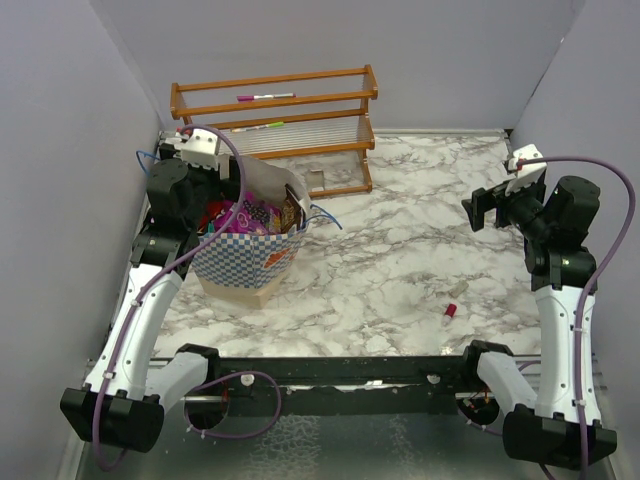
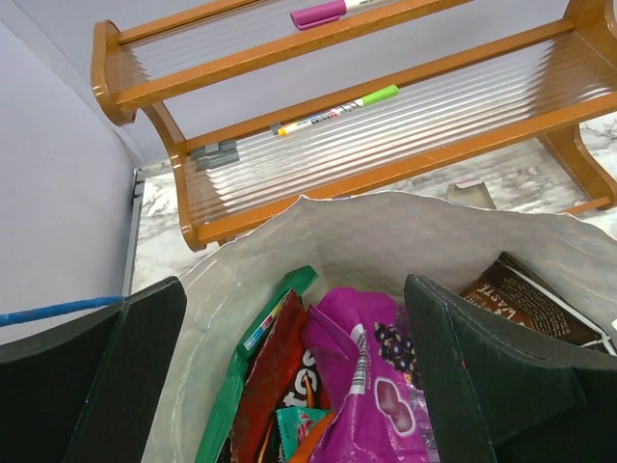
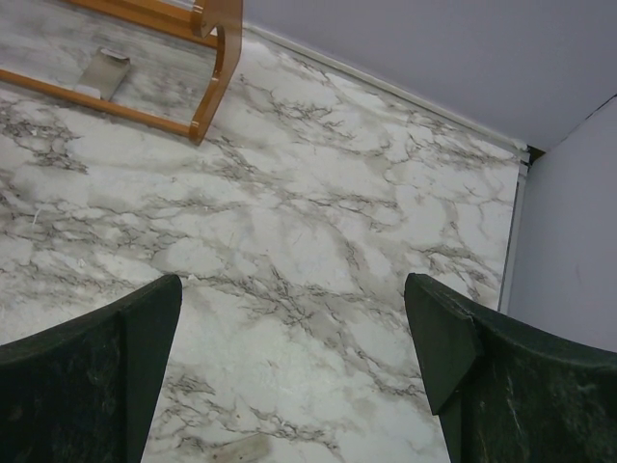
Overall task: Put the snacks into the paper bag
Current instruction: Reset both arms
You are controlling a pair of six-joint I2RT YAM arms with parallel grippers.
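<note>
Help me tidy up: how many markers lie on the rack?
2: a magenta-capped marker on the top shelf of the wooden rack, a green-capped marker on the shelf below. The paper bag may hide others.

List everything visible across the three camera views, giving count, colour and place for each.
paper bag: one, blue-and-white checked with tan base, left side of table
snack packets: at least five, magenta, red, green, brown, teal, inside the bag
wooden rack: one, orange-brown, back of table
magenta-capped marker: one, upper shelf
green-capped marker: one, lower shelf
cap-like object: one, red-pink, on table near right arm
table: one, white-grey marble
left gripper: black, open, over the bag's mouth
right gripper: black, open, over bare table
</note>
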